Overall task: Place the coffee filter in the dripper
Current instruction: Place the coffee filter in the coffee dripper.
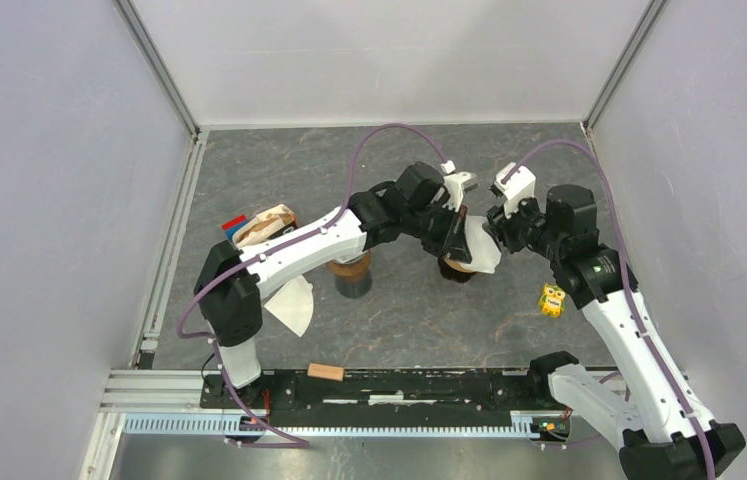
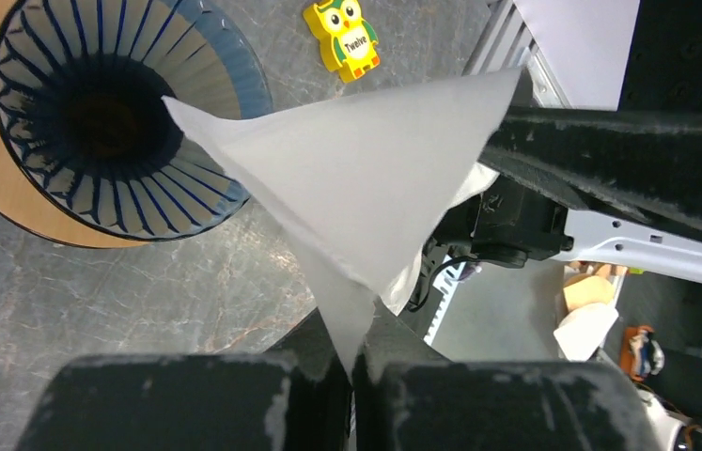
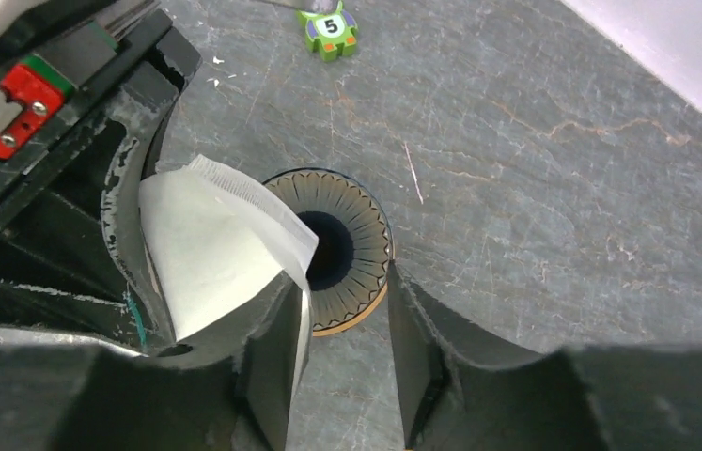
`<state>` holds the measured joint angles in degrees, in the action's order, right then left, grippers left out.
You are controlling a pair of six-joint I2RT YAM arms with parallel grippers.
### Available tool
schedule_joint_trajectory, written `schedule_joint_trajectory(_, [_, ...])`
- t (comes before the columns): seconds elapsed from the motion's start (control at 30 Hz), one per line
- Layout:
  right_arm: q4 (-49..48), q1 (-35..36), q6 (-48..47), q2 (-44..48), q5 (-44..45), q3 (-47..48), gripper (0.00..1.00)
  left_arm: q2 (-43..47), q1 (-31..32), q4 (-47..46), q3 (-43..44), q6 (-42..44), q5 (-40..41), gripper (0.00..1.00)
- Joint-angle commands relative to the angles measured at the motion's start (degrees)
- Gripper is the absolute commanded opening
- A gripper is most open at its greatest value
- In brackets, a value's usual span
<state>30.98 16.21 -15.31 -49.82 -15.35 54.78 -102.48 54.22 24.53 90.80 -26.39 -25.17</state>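
Grey marbled stone makes up the surface (image 1: 399,330), walled in white on three sides. Over its middle the left claw (image 2: 351,368) is pinched tight on the pointed tip of the coffee filter (image 2: 366,178), a white paper cone folded flat. The filter's wide end fans out away from the claw and hangs partly over the rim of the dripper (image 2: 65,56), not yet inside it. The dripper, a ribbed funnel on a round wooden collar, stands upright below. The right claw (image 3: 345,287) is about half open and empty, with the filter's edge just beside one of its fingers. The paper looks very light, limp and easy to crease or tear, so a gentle hold at the tip or the seam seems best. Its mouth probably needs spreading before it will seat against the ribs.
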Motion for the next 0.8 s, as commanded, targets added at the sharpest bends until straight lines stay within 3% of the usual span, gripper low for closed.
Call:
schedule_joint_trajectory(0.0, [-1.1,-0.2,0.9,-1.8,1.9,1.6,0.40,-1.2,-1.8,-2.5,1.4,-5.4,-5.3,0.02])
schedule_joint_trajectory(0.27, [-2.1,-0.2,1.3,-5.4,3.3,2.0,0.26,-2.8,-3.9,-3.4,1.2,-8.1,-5.2,0.06])
schedule_joint_trajectory(0.5, [-1.5,-0.3,1.2,-8.1,4.9,2.7,0.19,-5.6,-4.4,-3.5,2.9,-9.9,-6.4,0.11])
schedule_joint_trajectory(0.77, [-0.7,-0.3,1.0,-10.5,4.7,2.8,0.16,-5.7,-4.5,-2.2,4.4,-7.9,-4.4,0.26])
